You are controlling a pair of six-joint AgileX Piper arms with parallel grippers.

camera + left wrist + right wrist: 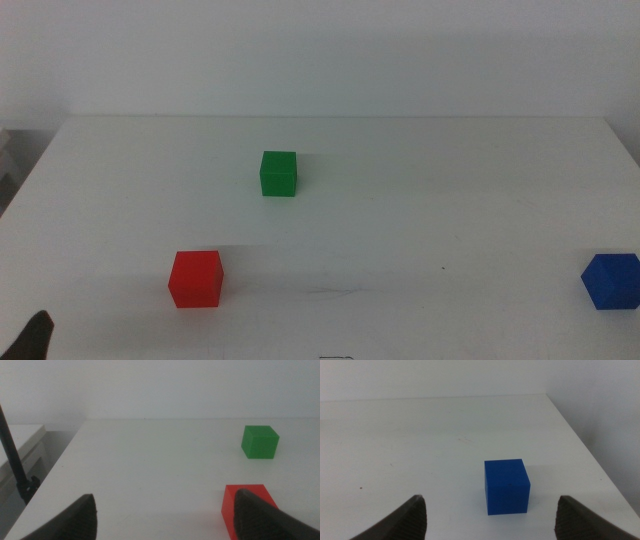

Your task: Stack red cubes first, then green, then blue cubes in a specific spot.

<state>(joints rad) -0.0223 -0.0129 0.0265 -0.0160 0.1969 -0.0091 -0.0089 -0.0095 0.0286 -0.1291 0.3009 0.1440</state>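
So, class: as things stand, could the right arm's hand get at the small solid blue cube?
Probably yes. The small solid blue cube sits alone on the white tabletop, straight ahead of the open right hand, with nothing between them.

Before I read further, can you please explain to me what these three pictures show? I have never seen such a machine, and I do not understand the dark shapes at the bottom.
This is a robot with two arms at a white table. Each arm ends in a gripper, a clamp with two dark jaws.

The middle view looks down over the table from above. On it lie a red cube, a green cube farther back, and a blue cube at the right edge. The cubes stand apart; nothing is stacked yet.

The other two pictures come from cameras on the arms' wrists, so the dark shapes are each gripper's own jaws. The left gripper is open near the red cube. The right gripper is open, facing the blue cube. Neither holds anything.
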